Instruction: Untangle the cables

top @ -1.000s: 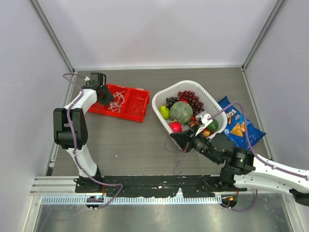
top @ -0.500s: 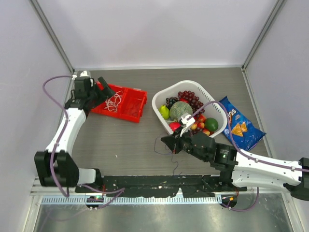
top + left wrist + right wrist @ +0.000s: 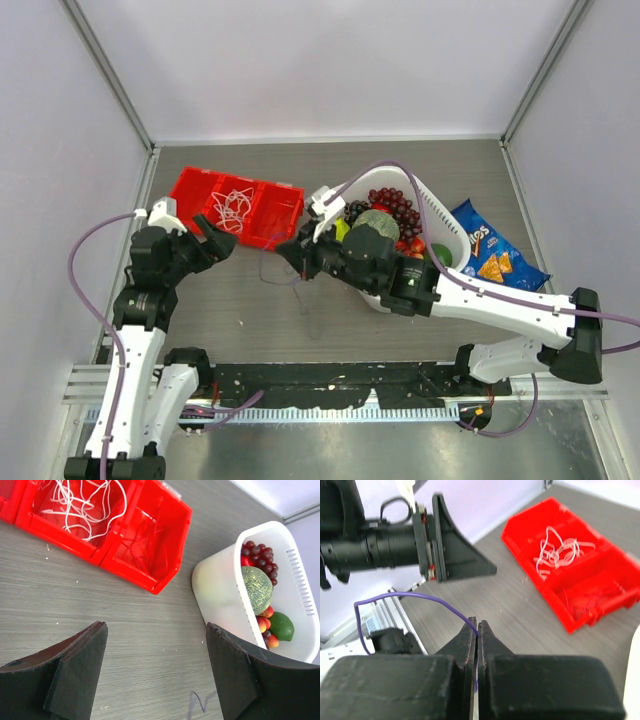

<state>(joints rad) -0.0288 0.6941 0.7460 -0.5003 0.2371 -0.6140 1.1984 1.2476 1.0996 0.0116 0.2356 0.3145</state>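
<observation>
A thin purple cable [image 3: 405,596] is pinched in my shut right gripper [image 3: 476,623]. It arcs out to the left and its tail hangs down to the table [image 3: 306,305]. That right gripper [image 3: 287,250] reaches left across the table, just in front of the red bin [image 3: 195,187]. White cables [image 3: 232,207] lie coiled in the bin's middle compartment [image 3: 85,500]. Faint red cables [image 3: 142,540] sit in the right one. My left gripper [image 3: 222,240] hovers open and empty above the table [image 3: 156,629], near the bin's front, facing the right gripper. A bit of purple cable [image 3: 200,702] shows below it.
A white basket [image 3: 330,225] of fruit (melon, grapes, lime, strawberries) stands right of the bin, partly under the right arm. A blue chip bag [image 3: 495,260] lies at the far right. Grey walls close in the left, back and right sides.
My left gripper opened and pulled back from the red bin toward the near side. The right arm swung left from the basket's front, carrying the purple cable.
</observation>
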